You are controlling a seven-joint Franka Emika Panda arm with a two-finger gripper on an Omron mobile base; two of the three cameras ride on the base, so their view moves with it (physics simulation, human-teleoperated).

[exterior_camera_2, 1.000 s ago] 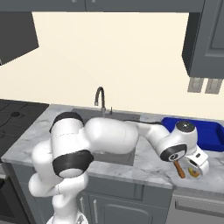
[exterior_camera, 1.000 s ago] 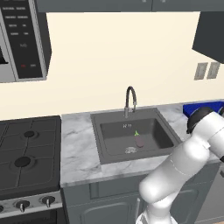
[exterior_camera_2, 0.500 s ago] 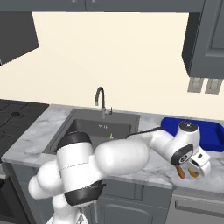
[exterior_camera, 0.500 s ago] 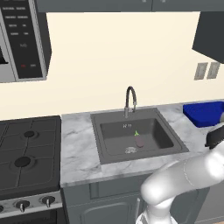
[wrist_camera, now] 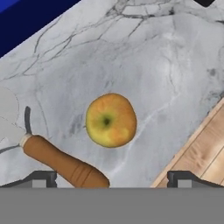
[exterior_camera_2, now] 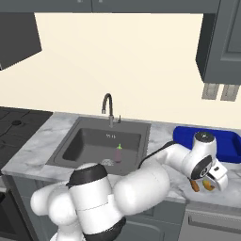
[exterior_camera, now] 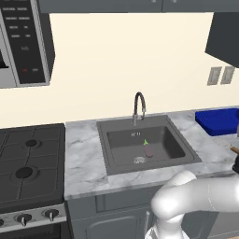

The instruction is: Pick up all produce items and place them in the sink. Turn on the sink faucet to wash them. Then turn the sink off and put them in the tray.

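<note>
Gripper (wrist_camera: 112,181) open, hovering above fruit (wrist_camera: 110,120) on counter (wrist_camera: 144,57), not touching. Wooden handle (wrist_camera: 63,162) just beside fruit. Eggplant (exterior_camera: 149,150) in sink (exterior_camera: 145,145) near drain. Tray (exterior_camera_2: 233,147) on counter behind gripper.

So my claw (wrist_camera: 112,177) is hanging over the counter (wrist_camera: 144,57) to the right of the sink (exterior_camera_2: 82,150), jaws spread wide, looking straight down. The round fruit (wrist_camera: 110,120) sits on the counter right between my fingertips, a bit ahead of them, touching nothing. Just beside it on one side lies a wooden handle (wrist_camera: 63,162), and the wooden floor shows past the counter's edge on the other. The tray (exterior_camera_2: 226,146) is on the counter behind my hand, toward the wall. The eggplant (exterior_camera: 148,149) lies in the sink near the drain (exterior_camera: 139,160), with the faucet (exterior_camera: 138,106) behind the basin.
</note>
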